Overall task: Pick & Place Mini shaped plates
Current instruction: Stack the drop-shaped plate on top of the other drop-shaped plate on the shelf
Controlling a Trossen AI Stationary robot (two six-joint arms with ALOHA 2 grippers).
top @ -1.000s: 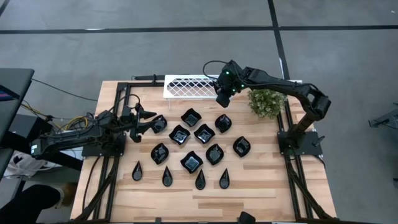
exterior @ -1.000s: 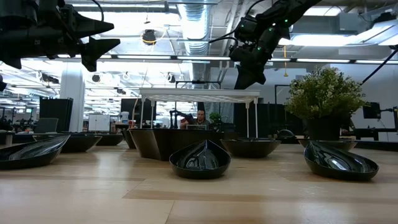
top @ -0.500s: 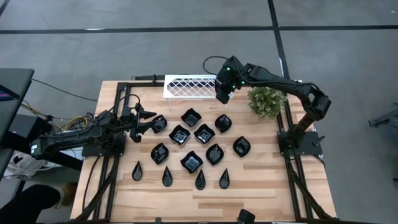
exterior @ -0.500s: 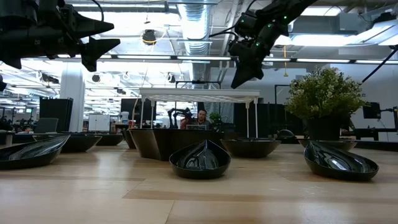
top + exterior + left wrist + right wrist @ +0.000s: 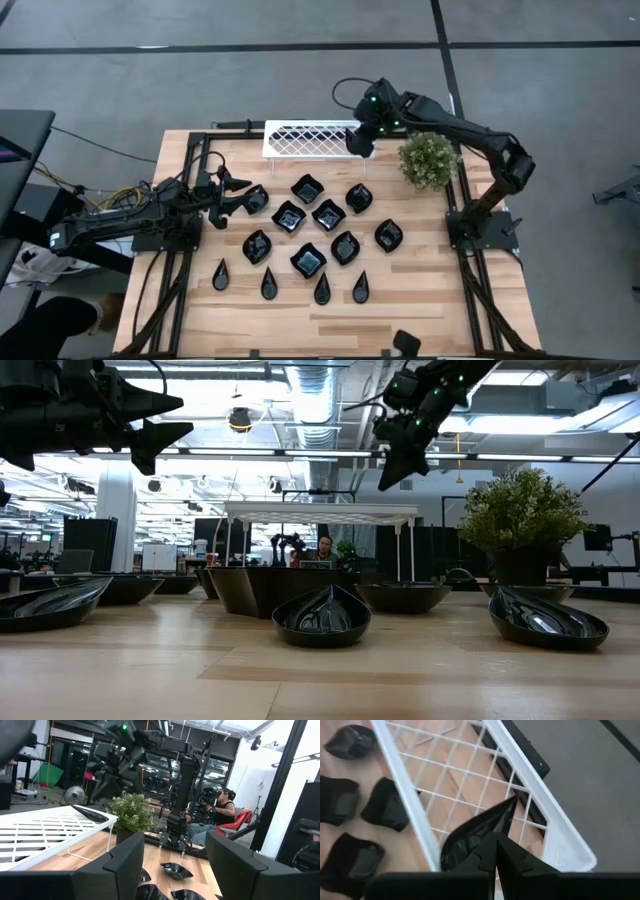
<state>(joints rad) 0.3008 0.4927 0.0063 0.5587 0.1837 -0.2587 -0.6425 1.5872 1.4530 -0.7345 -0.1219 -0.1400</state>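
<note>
Several mini shaped plates (image 5: pixel 320 230), glossy black, rest on their undersides mid-table, with slim teardrops (image 5: pixel 322 290) in the near row. My right gripper (image 5: pixel 360 140) hangs over the right end of the white lattice tray (image 5: pixel 305 138), shut and empty above one slim black plate (image 5: pixel 470 837). In the low view it (image 5: pixel 392 472) is above the tray top. My left gripper (image 5: pixel 245 195) waits open above the table's left side, beside the plates; its fingers (image 5: pixel 125 865) stand partly apart. My right gripper holds nothing between the two shut fingers. The plate rests on the tray's lattice, with its pointed tip (image 5: pixel 512 806) away from the fingers.
A potted green plant (image 5: pixel 428 163) stands just right of the tray, close to my right arm. Black frame rails (image 5: pixel 470 280) run along both table sides. Bare wood (image 5: pixel 330 325) lies near the front edge. A seated person (image 5: pixel 222 807) shows beyond the table.
My right gripper, still shut but empty, has risen a little and moved toward the table's far edge and slightly right, from beside the tray's right end to above it. The plate has stayed on the tray. My left arm has kept still.
</note>
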